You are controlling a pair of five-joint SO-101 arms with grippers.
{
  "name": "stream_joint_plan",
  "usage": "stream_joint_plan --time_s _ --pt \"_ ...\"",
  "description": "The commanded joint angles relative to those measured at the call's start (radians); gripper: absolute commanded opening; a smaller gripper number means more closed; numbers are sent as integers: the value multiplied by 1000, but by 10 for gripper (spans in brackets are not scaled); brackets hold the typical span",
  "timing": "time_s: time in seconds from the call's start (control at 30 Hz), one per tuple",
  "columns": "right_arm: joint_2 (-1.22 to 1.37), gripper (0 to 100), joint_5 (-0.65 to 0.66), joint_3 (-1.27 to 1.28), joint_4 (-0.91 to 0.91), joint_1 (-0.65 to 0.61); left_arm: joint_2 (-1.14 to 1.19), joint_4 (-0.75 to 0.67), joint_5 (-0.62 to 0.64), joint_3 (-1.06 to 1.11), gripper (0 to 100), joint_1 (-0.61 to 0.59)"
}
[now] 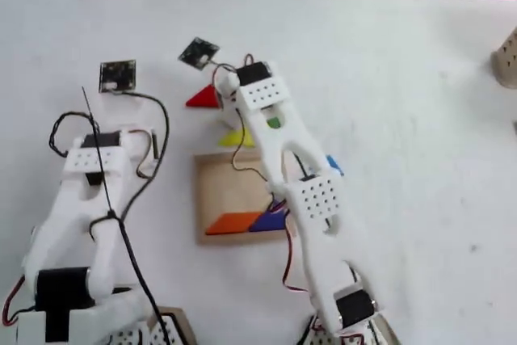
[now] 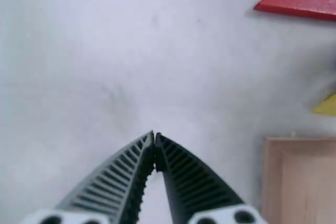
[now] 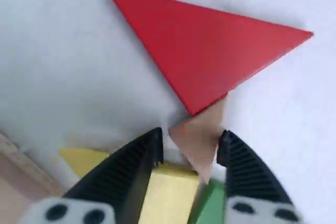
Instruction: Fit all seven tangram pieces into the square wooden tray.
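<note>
Tray (image 1: 199, 199), high view: mid tabletop (image 1: 404, 78), with an orange piece (image 1: 233, 223) and a blue piece (image 1: 262, 222) along the wall nearest the arm bases; most of its floor is bare
Loose pieces, high view: red triangle (image 1: 203, 98) and yellow piece (image 1: 234, 139) lie on the tabletop beyond the tray's far wall
Right arm (image 1: 279, 143), high view: stretched across the tray toward those pieces; a low pass could brush the two placed pieces and shift them
Left claw (image 2: 154, 139), left wrist view: tips pressed together, holding nothing, over bare tabletop, well apart from the red triangle and the tray corner
Right claw (image 3: 191, 142), right wrist view: narrowly parted, one jaw each side of a tan piece (image 3: 197, 129); whether either touches it I cannot tell
Crowding, right wrist view: the tan piece's tip touches the red triangle's corner, with the yellow piece and a green piece (image 3: 207, 205) just beside; closing may nudge these, or pinch slanted edges so the thin piece slips out or tilts
</note>
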Motion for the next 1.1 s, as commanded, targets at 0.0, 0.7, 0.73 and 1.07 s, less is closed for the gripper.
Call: stream_joint_plan --time_s 0.0,0.7,0.73,1.07 --pt "-5 239 0 -38 62 28 -5 5 -8 -48 23 -10" --pt "58 202 -26 -71 -10 -27 -5 3 -9 -38 23 -8" --pt "59 189 -58 -81 -12 -24 -5 3 -9 -38 23 -7" --pt "45 15 -201 -107 16 8 -5 3 -9 -38 23 -8"
